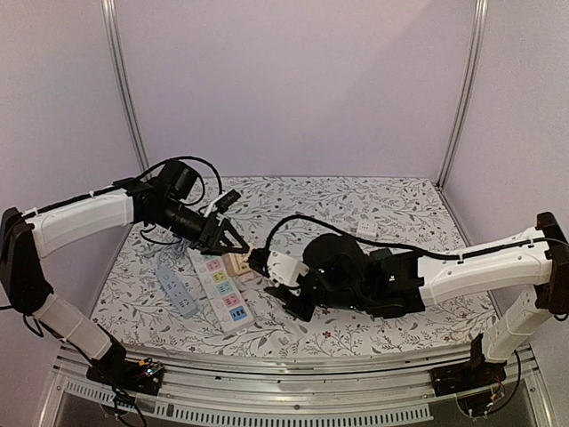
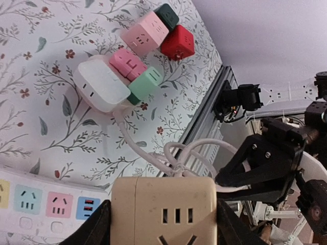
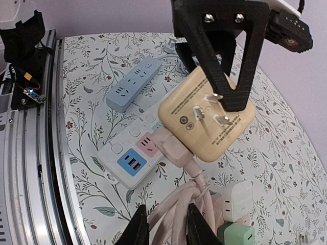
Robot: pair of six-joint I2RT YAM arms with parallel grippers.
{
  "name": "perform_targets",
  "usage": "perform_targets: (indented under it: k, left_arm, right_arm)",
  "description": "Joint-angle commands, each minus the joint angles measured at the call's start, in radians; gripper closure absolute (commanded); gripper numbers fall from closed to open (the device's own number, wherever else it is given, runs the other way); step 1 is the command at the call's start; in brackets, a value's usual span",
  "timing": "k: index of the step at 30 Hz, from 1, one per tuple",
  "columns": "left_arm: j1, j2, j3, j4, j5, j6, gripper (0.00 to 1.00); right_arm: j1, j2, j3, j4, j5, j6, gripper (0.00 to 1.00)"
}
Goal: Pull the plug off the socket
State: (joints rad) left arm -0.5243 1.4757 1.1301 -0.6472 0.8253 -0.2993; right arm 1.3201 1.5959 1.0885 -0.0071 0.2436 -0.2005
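The left gripper (image 2: pixel 163 224) clamps the beige square plastic plug (image 3: pixel 207 120) by its sides. The prongs are bared and held in the air just right of the white plastic power strip (image 1: pixel 224 292), over the tabletop's middle-left, so it looks freed. The right gripper (image 3: pixel 164 227) pinches the pale cable bundle (image 3: pixel 174 200), probably steadying it. Both arms reach inward, forearms low.

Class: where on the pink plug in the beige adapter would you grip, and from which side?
Grip the pink plug by its short body, not its cable, from the side away from the beige adapter: the body juts clear there, while the left gripper clamps the adapter.
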Motion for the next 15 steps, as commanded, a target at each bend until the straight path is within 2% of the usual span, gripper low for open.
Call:
perform_targets:
  k: [1, 6, 10, 15]
  left_arm:
    - [0.053, 0.016, 0.006, 0.096, -0.044, 0.013, 0.82]
    - [-0.003, 0.014, 0.018, 0.067, -0.011, 0.052, 0.82]
    - [-0.021, 0.015, 0.026, 0.052, 0.007, 0.063, 0.82]
    - [-0.040, -0.001, 0.027, 0.050, 0.024, 0.079, 0.82]
  right_arm:
    - [-0.002, -0.060, -0.001, -0.047, -0.040, 0.027, 0.65]
    - [-0.024, -0.090, 0.028, -0.101, -0.045, 0.005, 0.37]
    - [-0.038, -0.070, 0.061, -0.128, -0.030, -0.009, 0.23]
    - [-0.093, -0.019, 0.140, -0.186, -0.130, 0.001, 0.13]
